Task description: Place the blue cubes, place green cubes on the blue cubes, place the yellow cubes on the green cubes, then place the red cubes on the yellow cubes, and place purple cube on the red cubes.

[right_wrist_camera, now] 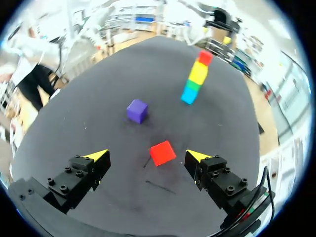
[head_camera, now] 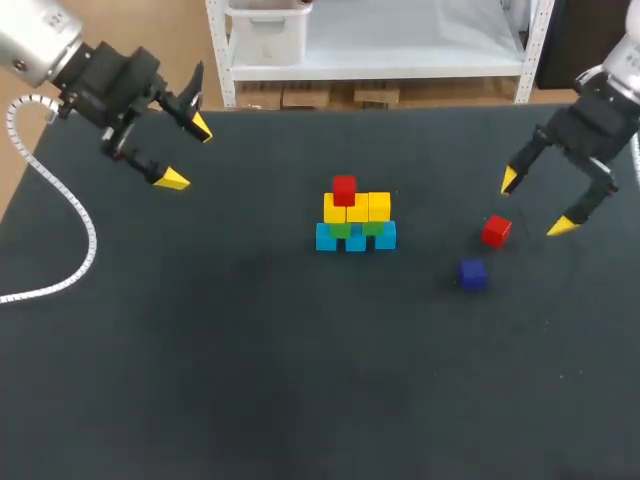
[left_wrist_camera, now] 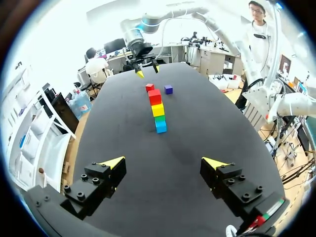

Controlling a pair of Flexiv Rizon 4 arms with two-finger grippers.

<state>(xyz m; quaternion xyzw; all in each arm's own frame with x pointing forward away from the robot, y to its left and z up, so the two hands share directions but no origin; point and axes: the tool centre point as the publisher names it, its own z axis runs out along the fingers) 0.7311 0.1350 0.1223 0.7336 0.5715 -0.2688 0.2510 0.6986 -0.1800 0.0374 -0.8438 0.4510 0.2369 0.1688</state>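
Broadly, we see a dark matte table (head_camera: 250, 380) with a white coiled cable (head_camera: 72, 215) lying in a curve near its left edge. Near the middle stands the stack (head_camera: 356, 222). It has a bottom row of blue cubes (head_camera: 356, 240), green cubes (head_camera: 340, 230) on those, and yellow cubes (head_camera: 357, 208) across the green. A single stacked red cube (head_camera: 344, 188) sits on the yellow row, toward its left end. Taking the stack as the dial's centre and the table's far edge as twelve, the loose red cube (head_camera: 496, 231) lies at about three o'clock, well apart from the stack. The purple cube (head_camera: 472, 273) lies at about four o'clock, near the loose red cube but not touching it, and both sit flat on the table. Our left gripper (head_camera: 188, 154) hangs at about ten o'clock, over the far left corner, fingers spread wide and holding nothing. From its wrist view the stack stands straight ahead in plain sight, with the two loose cubes beyond it. Our right gripper (head_camera: 535, 203) hangs at three o'clock, just past the loose red cube, likewise spread wide and empty. In its wrist view that cube shows between the two yellow tips, touching neither, with the purple cube ahead of it and the stack farther off.
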